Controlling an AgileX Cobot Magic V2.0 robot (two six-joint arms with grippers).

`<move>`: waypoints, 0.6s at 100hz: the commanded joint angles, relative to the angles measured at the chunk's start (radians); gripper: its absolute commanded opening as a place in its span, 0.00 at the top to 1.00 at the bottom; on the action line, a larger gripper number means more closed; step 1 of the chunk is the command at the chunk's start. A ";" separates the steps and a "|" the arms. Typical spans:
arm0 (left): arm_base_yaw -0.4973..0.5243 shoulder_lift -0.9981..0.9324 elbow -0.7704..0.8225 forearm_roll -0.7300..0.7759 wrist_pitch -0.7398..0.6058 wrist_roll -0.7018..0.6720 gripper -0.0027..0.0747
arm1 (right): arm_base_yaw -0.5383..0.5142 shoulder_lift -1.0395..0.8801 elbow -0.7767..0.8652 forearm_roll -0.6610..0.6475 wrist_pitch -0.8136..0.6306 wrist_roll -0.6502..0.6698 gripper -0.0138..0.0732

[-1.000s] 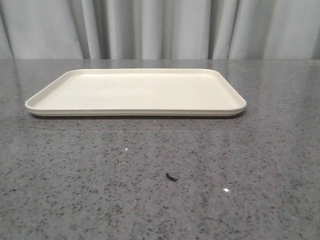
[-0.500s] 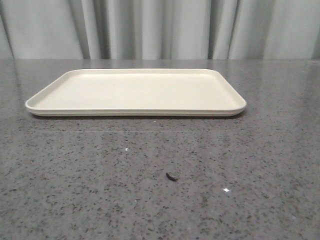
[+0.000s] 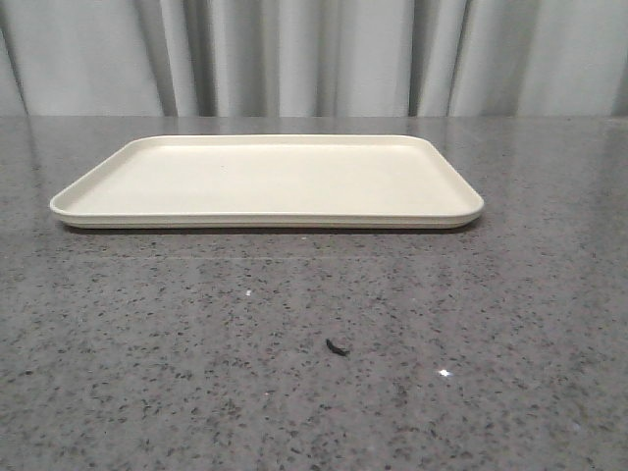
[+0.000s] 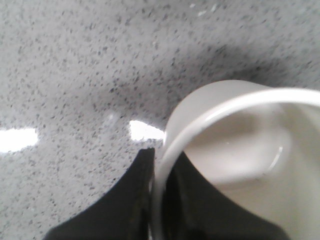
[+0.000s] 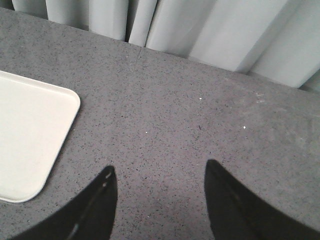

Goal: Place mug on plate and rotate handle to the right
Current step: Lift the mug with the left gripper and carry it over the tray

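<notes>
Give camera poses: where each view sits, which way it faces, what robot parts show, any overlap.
Front: low, faces forward over the table at the plate; no robot parts.
Left wrist: looks down into the mug; left gripper pinches its rim.
Right wrist: faces table and curtain; right gripper open.
Shared: front and right wrist both see the plate.

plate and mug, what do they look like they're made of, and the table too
The plate: probably matte cream plastic or melamine, with an even, dull surface and a thin molded rim. The mug: likely glazed white ceramic, with a smooth thick rim and soft highlights inside. The table: polished speckled grey stone or stone-look laminate, showing glossy light reflections.
</notes>
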 commanded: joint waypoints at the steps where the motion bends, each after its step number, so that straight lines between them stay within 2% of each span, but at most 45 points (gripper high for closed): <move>1: -0.001 -0.017 -0.052 -0.019 -0.041 0.002 0.99 | 0.006 -0.007 -0.029 0.000 -0.062 -0.010 0.38; 33: -0.001 -0.028 -0.262 -0.090 0.021 0.026 0.99 | 0.006 -0.007 -0.029 0.000 -0.075 -0.010 0.38; 60: -0.019 0.039 -0.533 -0.433 0.037 0.128 0.99 | 0.006 -0.007 -0.029 0.000 -0.078 -0.010 0.38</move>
